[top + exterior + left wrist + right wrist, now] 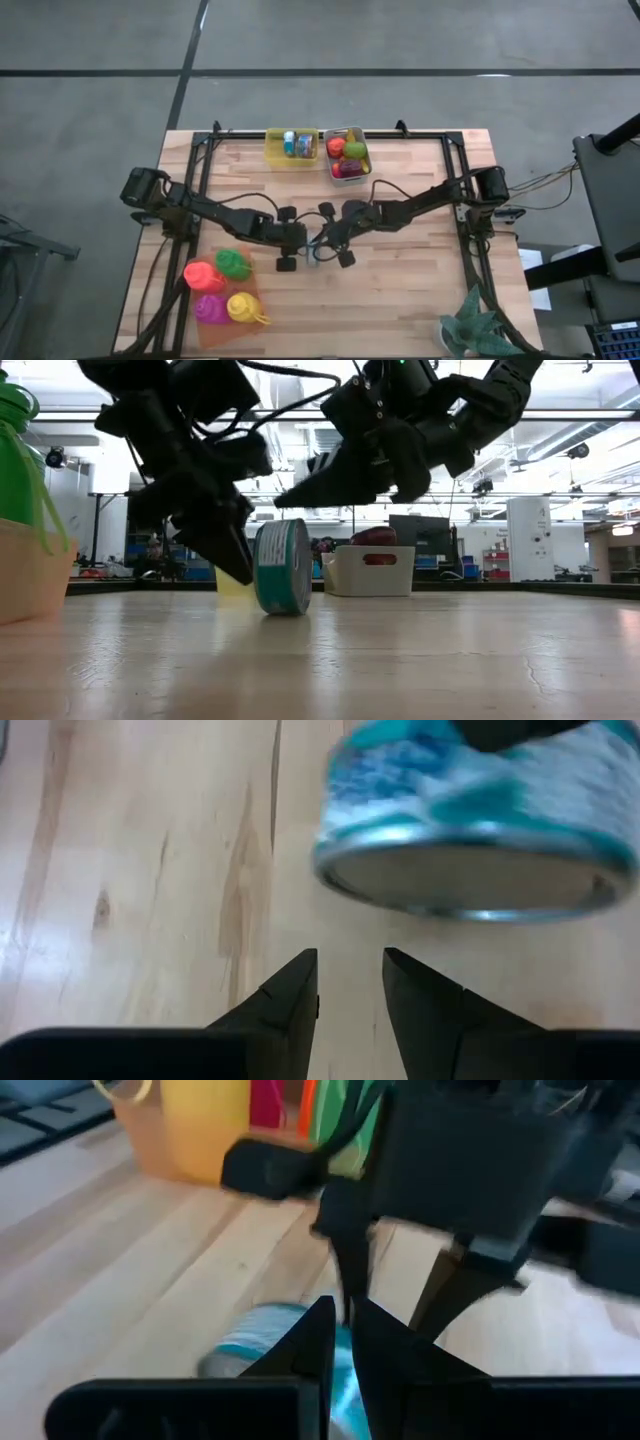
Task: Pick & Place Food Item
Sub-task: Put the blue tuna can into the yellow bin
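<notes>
At mid-counter (pixel 420 290), a teal can (pixel 282 566) lies on its side with both hands converging on it, so the pick looks under way, not finished. The left hand (pixel 350 982) hovers just beside the can, fingers slightly parted, gripping nothing; it likely must open wider next. The right hand (pixel 343 1338) is pinched shut and empty above the can. Beyond the can, the yellow bin (pixel 291 147) holds cans; the grey-white bin (pixel 347 152) holds toy fruit.

teal can (pixel 283 566) label blurred, no text readable anywhere
</notes>
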Action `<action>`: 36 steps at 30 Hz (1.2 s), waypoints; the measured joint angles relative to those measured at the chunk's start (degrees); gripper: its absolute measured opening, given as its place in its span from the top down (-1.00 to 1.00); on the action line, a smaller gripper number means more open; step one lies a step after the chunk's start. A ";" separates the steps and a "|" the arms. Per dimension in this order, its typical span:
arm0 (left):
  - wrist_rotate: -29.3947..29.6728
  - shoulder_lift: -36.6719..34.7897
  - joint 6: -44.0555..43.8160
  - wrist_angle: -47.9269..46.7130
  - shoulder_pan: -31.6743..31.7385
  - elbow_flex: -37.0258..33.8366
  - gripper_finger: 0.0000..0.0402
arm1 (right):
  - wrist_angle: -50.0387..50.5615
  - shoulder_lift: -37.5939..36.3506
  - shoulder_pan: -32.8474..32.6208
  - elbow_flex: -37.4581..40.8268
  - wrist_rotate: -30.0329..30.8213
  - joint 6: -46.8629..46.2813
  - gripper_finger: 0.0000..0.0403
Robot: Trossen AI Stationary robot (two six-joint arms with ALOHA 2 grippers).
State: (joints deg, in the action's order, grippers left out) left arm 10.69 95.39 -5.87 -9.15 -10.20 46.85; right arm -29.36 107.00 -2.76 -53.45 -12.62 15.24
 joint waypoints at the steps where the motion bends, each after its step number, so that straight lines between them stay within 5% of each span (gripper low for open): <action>1: -0.12 0.02 0.00 0.61 -0.04 -0.04 0.41 | -0.03 -0.02 0.00 -0.19 -0.02 0.03 0.84; 14: -0.37 -0.02 0.00 0.36 -0.04 -0.11 0.41 | 0.85 0.11 0.02 -0.01 0.21 -0.21 0.84; 21: 0.26 -2.92 -0.40 -5.59 0.02 0.42 0.41 | 2.08 -1.13 0.10 0.02 7.18 -1.02 0.84; 30: 2.38 -12.57 -12.54 -10.27 0.16 3.27 0.41 | 11.01 -7.59 3.73 0.98 9.88 -3.34 0.84; 36: 2.86 -20.68 -19.19 -9.81 0.16 4.27 0.41 | 0.45 -15.97 7.76 10.16 -5.80 -3.96 0.84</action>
State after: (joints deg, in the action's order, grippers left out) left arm 13.54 74.72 -25.06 -18.96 -10.03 51.12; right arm -28.91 91.03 5.00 -43.28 -18.43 11.28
